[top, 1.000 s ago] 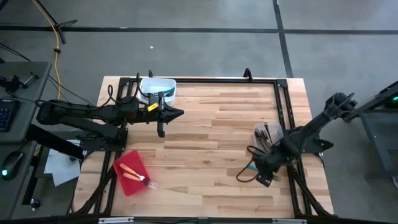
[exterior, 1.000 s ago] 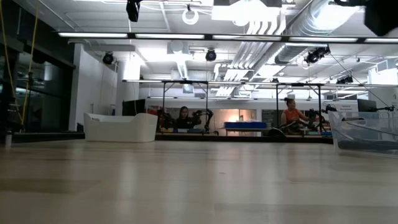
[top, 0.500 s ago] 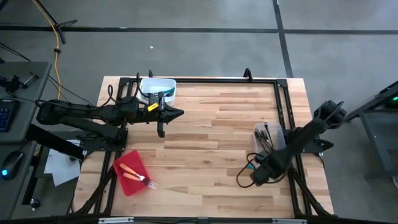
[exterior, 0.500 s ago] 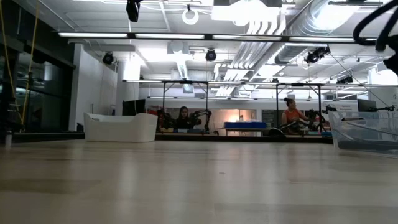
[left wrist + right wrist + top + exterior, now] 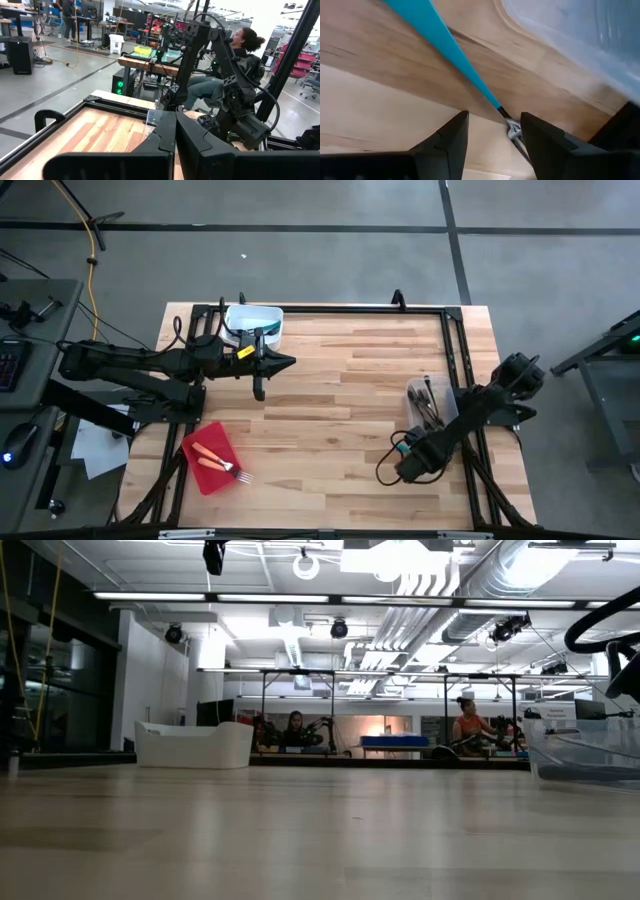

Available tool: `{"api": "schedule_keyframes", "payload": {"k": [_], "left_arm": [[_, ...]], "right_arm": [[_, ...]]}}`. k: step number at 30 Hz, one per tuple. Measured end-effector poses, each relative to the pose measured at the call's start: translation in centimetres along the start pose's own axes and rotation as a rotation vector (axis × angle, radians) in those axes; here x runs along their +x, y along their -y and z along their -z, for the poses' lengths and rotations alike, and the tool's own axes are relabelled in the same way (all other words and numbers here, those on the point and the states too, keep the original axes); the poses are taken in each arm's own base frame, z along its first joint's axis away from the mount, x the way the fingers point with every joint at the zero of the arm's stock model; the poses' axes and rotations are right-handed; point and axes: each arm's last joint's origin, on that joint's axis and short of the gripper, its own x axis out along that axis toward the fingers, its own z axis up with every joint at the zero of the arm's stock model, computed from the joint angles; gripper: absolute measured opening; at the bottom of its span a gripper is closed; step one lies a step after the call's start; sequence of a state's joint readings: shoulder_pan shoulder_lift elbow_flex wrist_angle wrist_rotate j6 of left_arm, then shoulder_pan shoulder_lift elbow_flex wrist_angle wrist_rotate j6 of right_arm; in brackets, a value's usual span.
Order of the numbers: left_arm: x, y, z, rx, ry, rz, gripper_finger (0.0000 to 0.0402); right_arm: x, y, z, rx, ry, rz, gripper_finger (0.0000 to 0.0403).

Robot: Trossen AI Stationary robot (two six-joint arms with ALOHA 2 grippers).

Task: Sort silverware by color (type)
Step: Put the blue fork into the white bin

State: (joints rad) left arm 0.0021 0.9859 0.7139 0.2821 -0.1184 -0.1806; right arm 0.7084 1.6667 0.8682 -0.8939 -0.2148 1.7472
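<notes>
Left arm: the left gripper point(image 5: 281, 362) is hovering over the back-left part of the wooden table point(image 5: 340, 400), beside the white plastic tub point(image 5: 252, 323); its two dark fingers point(image 5: 165, 135) are pressed together, holding nothing.
Red flat tray point(image 5: 200, 470): sitting at the front-left of the table, carrying orange-handled forks point(image 5: 213, 460).
Clear plastic tub point(image 5: 432, 400): sitting near the right edge, holding dark metal utensils point(image 5: 428, 402).
Right arm: the right gripper point(image 5: 405, 463) is reaching down to the table just in front of the clear tub, fingers point(image 5: 447, 140) parted a little.
Teal-blue-handled utensil point(image 5: 447, 47): lying on the wood between those parted fingers, its metal neck at their tips; whether they are touching it cannot be told.
</notes>
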Motion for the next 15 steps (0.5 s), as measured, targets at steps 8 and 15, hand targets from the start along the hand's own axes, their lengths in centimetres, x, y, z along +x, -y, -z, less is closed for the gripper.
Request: {"api": "schedule_keyframes", "payload": {"k": [8, 15], "left_arm": [[0.0, 0.0, 0.0, 0.0, 0.0, 0.0, 0.0], [0.0, -0.01, 0.0, 0.0, 0.0, 0.0, 0.0]], "right_arm": [[0.28, -0.5, 0.01, -0.086, -0.01, -0.026, 0.0169], [0.12, -0.45, 0.02, -0.104, -0.009, -0.032, 0.0169]]}}
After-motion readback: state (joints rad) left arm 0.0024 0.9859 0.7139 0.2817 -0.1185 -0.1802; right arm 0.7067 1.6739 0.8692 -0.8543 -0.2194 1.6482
